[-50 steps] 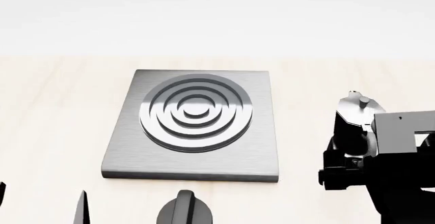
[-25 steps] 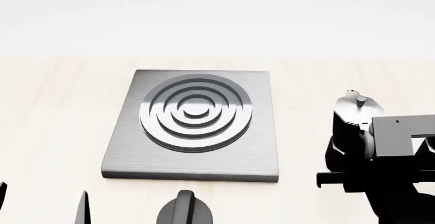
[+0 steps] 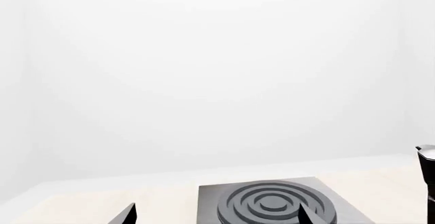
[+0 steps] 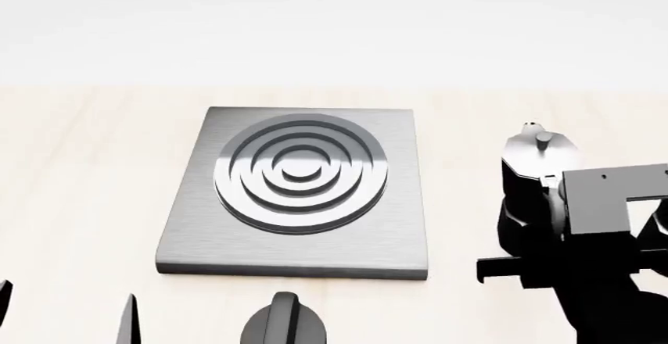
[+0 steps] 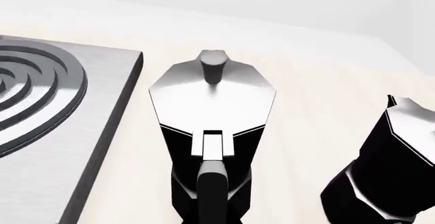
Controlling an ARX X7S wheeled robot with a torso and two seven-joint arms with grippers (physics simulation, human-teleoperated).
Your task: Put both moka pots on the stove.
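The flat square brushed dark-grey metal stove [image 4: 297, 195] with its round burner of raised rings lies in the middle of the pale wooden table [image 4: 84, 164], and nothing stands on it yet. Both pots are off to the table's right side. The nearer tall black faceted moka pot with the silver lid and small knob [image 4: 534, 180] is in the right gripper, just being lifted off the table beside the stove's right edge, not touching it; the second identical black moka pot [image 5: 387, 173] stands further toward the table's right edge, a little apart from the first.

The right gripper [image 4: 543, 262] sits at the front of the nearer pot — in the right wrist view the curved black handle [image 5: 212, 180] runs straight down the middle toward the camera, so the pot's tall axis is upright and its handle points back at the jaws. The jaws have closed on that handle.

The left gripper [image 3: 216, 215] hovers low near the table's front edge on the stove's left side, its two dark fingertips spread wide with nothing between them, facing the burner.

The move ahead turns on one thing — the stove lies directly to the left of the nearer pot, and the right arm is plainly the closer one.
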